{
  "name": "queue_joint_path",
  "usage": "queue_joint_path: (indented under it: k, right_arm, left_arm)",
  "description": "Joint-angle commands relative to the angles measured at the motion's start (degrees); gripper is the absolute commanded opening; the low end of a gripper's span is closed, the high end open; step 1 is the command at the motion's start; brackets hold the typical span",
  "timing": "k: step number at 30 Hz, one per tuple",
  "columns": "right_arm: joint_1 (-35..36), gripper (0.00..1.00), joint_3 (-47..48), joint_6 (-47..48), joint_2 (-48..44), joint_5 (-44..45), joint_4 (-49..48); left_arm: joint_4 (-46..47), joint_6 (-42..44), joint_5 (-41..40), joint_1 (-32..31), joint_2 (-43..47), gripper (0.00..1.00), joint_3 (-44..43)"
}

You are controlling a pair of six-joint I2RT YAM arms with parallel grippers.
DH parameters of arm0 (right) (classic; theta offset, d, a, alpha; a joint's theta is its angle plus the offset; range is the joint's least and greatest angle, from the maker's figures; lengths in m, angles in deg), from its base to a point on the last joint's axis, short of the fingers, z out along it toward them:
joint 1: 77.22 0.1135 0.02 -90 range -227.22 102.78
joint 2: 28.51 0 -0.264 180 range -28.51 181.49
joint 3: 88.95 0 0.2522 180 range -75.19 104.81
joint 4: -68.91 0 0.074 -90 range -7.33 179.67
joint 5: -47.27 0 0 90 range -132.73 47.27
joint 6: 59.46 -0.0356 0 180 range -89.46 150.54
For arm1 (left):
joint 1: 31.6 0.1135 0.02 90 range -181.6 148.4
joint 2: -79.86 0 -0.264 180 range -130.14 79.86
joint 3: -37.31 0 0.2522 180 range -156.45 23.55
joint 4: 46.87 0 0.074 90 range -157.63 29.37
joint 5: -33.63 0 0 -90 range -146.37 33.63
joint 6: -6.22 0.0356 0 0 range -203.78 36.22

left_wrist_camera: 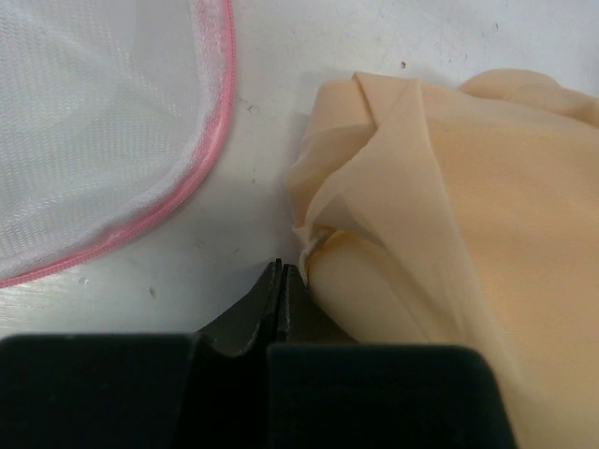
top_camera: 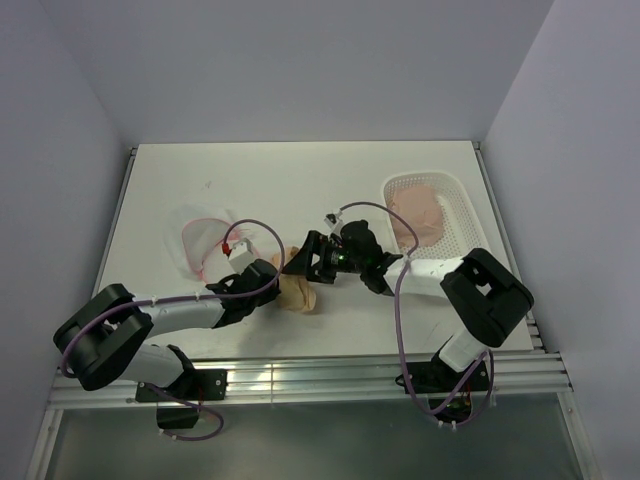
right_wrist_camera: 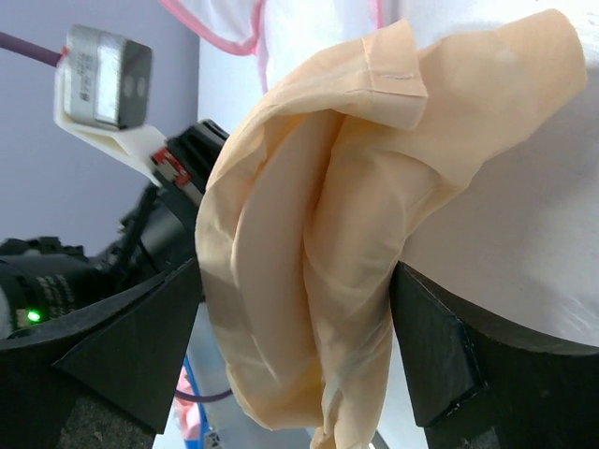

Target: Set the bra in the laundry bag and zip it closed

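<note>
Closest to my right wrist camera, the right gripper (right_wrist_camera: 299, 355) has its two black fingers (right_wrist_camera: 140, 346) pinching a bunched fold of the bra (right_wrist_camera: 318, 215), crumpled between them. In the left wrist view I see the left gripper (left_wrist_camera: 282, 276) with its tips pressed together on nothing, low over the table (left_wrist_camera: 262, 56) just beside the bra's edge, and the laundry bag (left_wrist_camera: 94, 122) lies flat to its left, apart from the bra. From above, the white basket (top_camera: 462, 215) holding a pale pink garment (top_camera: 418, 212) stands well off to the right
</note>
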Motion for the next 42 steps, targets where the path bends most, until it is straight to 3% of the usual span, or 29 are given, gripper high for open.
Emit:
queue_joint_path:
  k: [1, 9, 20, 33, 38, 42]
  right_arm:
    - [1.2, 0.87, 3.5, -2.6, -2.2, 1.2, -3.2]
    - [3.5, 0.87, 7.9, -2.1, -2.7, 5.0, 0.6]
    - [4.5, 0.86, 11.7, 7.2, -2.3, 16.2, 20.0]
    - [4.3, 0.86, 14.4, 9.9, -1.5, 25.5, 28.3]
    - [2.8, 0.87, 11.0, 9.1, -7.6, 31.1, 33.2]
    - [-0.5, 0.88, 6.9, 9.4, -9.2, 28.5, 30.4]
  left_arm:
    - [-0.3, 1.0, 2.2, 0.0, -1.0, 0.0, 0.2]
    - [0.0, 0.9, 2.6, 0.0, -0.1, 0.0, 0.9]
    - [0.1, 1.6, 2.9, 0.0, -0.2, 0.0, 0.4]
    - [-2.9, 2.9, 1.9, 0.0, 2.2, 0.0, -1.8]
    - [-8.2, 2.6, 0.7, 0.0, 7.3, 0.0, -0.9]
    - [-11.1, 2.6, -0.2, 0.0, 12.1, 0.0, -0.9]
